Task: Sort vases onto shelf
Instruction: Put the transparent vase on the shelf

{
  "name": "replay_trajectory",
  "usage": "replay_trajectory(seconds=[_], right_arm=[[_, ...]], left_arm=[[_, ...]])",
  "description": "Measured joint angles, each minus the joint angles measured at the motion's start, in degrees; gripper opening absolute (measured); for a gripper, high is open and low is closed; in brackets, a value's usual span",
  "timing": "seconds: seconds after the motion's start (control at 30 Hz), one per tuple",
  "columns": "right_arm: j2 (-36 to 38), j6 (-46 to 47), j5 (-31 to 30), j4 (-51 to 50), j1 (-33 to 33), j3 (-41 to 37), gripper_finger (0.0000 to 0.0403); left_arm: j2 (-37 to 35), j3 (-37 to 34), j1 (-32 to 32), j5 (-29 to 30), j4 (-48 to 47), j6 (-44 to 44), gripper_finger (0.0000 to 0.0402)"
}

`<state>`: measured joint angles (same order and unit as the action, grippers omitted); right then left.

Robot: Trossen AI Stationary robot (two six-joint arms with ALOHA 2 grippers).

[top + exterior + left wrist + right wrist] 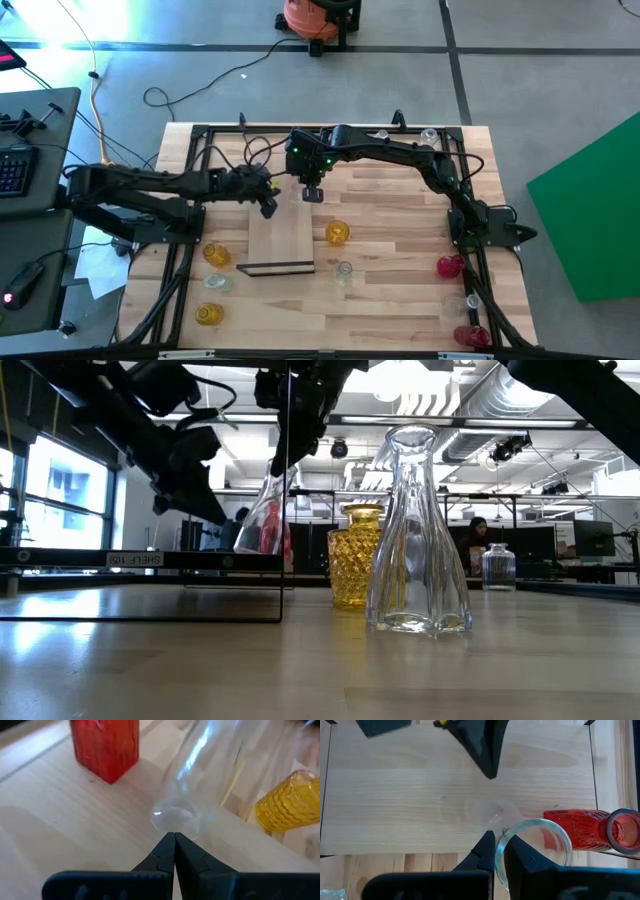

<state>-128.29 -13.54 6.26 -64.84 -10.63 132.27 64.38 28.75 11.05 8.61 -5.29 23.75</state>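
High view: both arms meet over the far end of the shelf (281,240), a light-wood board with a dark strip on its near edge. The left gripper (268,207) sits at the board's far left corner; the right gripper (312,193) at its far right. An amber vase (338,233) stands just right of the board, and other vases stand scattered along both table sides.

Low view: a tall clear vase (417,532) stands nearest, with a yellow vase (362,555) behind it. A tilted clear vase (262,512) hangs under a gripper, in front of something red.

Left wrist view: the left gripper (174,839) has its jaws pressed together, holding nothing, just short of the tilted clear vase's base (176,817). A red vase (105,744) stands on the board.

Right wrist view: the right gripper (500,841) pinches the rim (536,849) of the clear vase above the shelf (410,800); the red vase (587,831) stands beside it.
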Motion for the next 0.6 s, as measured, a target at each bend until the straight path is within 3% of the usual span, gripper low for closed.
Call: replay_trajectory(seconds=[0.6], right_arm=[[0.0,0.0,0.0,0.2,0.0,0.0,0.0001]], left_arm=[[10.9,0.0,0.4,-6.1,10.1,1.1,0.0]])
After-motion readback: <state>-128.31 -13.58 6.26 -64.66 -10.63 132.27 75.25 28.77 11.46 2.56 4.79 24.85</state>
